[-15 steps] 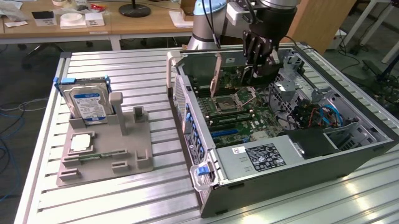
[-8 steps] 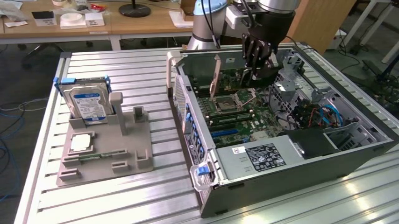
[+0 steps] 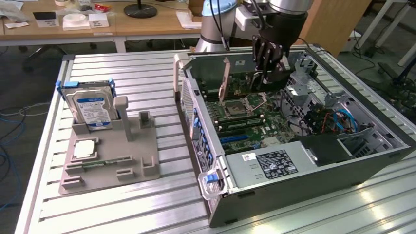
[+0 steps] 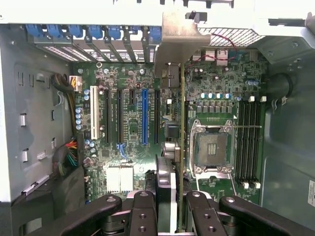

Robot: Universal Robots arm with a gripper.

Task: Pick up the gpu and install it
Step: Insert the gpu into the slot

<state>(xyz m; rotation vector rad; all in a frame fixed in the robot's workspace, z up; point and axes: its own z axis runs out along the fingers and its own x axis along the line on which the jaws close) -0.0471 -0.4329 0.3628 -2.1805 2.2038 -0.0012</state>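
- Step in hand: installation. The gripper (image 3: 268, 73) is clamped on the gpu (image 3: 250, 80), holding it edge-down inside the open computer case (image 3: 364, 161).
- From the wrist view, the gpu (image 4: 182, 147) hangs above the motherboard (image 4: 133, 123), with its metal bracket (image 4: 179, 37) at 12 o'clock, towards the case's rear wall.
- Seating appears incomplete, though the contact edge is hard to judge.
- Next-move requirement: card edge aligned along one expansion slot, such as the blue slot (image 4: 144, 115) at 9 o'clock of the card, and lowered straight.

Hard drive (image 3: 91, 108) (upright), open computer case (image 3: 364, 161)
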